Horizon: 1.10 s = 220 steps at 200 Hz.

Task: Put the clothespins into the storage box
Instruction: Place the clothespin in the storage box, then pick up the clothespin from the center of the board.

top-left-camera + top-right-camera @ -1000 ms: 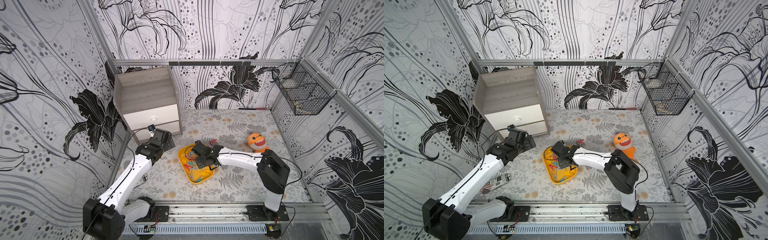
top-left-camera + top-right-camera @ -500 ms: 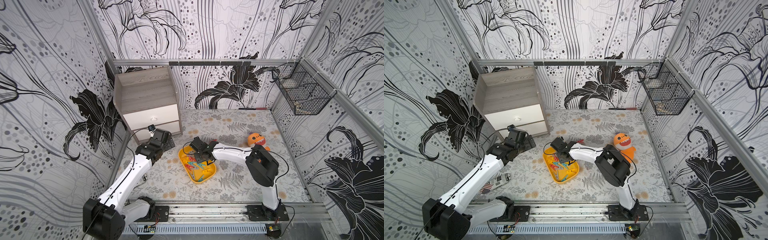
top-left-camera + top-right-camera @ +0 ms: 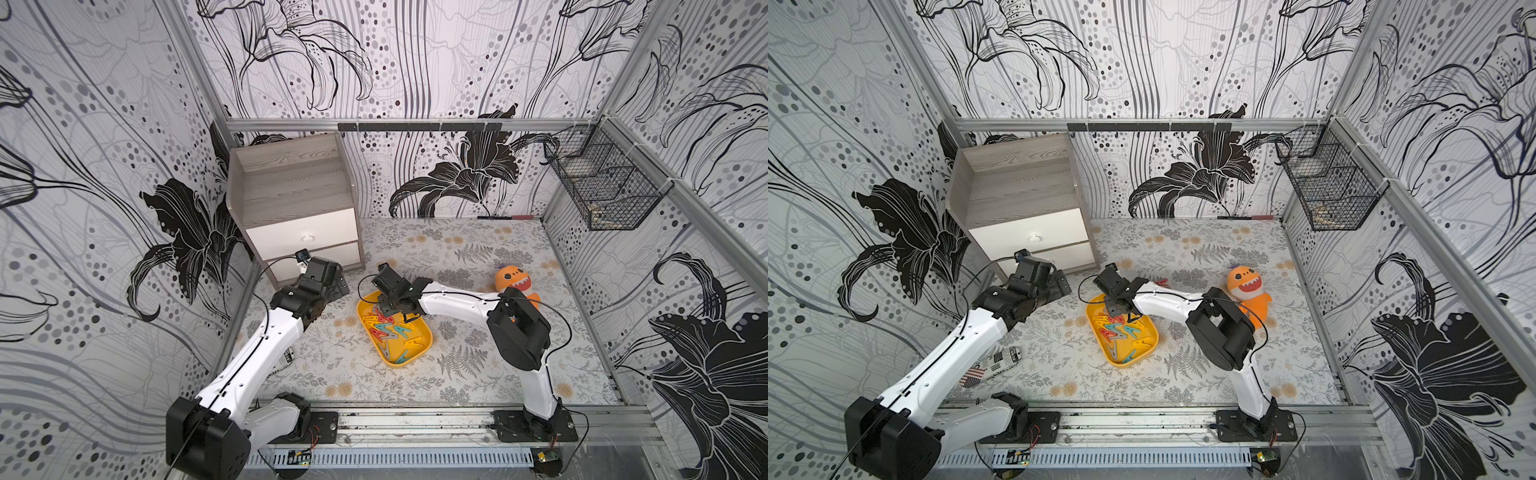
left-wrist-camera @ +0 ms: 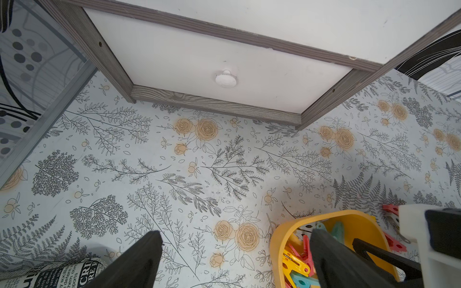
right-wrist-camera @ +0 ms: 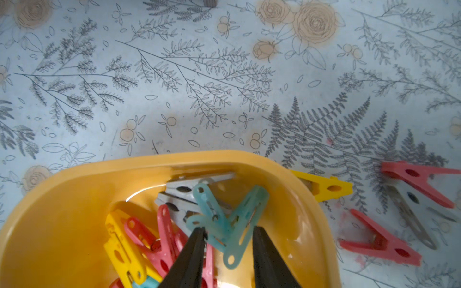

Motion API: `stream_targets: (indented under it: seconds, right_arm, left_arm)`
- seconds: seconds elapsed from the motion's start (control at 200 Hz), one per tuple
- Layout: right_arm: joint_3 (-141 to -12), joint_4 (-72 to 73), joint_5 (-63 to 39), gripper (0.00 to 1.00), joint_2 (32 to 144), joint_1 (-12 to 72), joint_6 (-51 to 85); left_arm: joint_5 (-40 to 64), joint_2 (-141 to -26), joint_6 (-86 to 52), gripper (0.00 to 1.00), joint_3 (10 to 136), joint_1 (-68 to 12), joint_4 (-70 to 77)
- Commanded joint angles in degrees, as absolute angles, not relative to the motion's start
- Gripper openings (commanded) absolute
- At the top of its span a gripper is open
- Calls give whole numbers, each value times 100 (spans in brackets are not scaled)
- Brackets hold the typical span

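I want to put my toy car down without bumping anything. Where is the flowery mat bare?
Bare: the wide back strip between the cabinet and the wire basket, behind the plush toy; also the front stretch between the storage box and the rail. Crowded: the box's far end, where loose clothespins lie beside the right arm.

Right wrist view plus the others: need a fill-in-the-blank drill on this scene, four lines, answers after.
A ____ pin sits between the right gripper's jaws.
The left gripper is ____, nothing in it.
Two red pins lie ____ the tray.
Both drawers of the cabinet are ____.
Missing: teal; open; outside; closed.
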<state>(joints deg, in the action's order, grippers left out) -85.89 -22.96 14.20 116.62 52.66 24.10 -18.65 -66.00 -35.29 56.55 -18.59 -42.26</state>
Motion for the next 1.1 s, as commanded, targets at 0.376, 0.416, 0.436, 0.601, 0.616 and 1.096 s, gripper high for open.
stream_targets:
  seconds: [0.376, 0.416, 0.436, 0.601, 0.616, 1.096]
  right_arm:
    - [-7082, -1990, 1286, 40, 10296, 3997, 2303]
    - [-6988, -1881, 1247, 40, 10275, 3919, 2307]
    - [-6954, -1839, 1232, 41, 10279, 3881, 2293]
    - [-7122, -1715, 1356, 40, 10687, 3698, 1876]
    - [-7163, -1747, 1378, 39, 10730, 3680, 1846]
    - [-7516, -1703, 954, 30, 11338, 3462, 1451]
  left_arm:
    - [-1890, -6581, -3471, 97, 5836, -1815, -4150]
    - [-1903, -6576, -3467, 97, 5820, -1817, -4164]
    - [-1907, -6572, -3474, 97, 5821, -1819, -4164]
    - [-1881, -6606, -3489, 97, 5852, -1819, -4182]
    - [-1885, -6612, -3489, 97, 5858, -1814, -4185]
    - [-1959, -6694, -3506, 97, 5853, -1818, -4186]
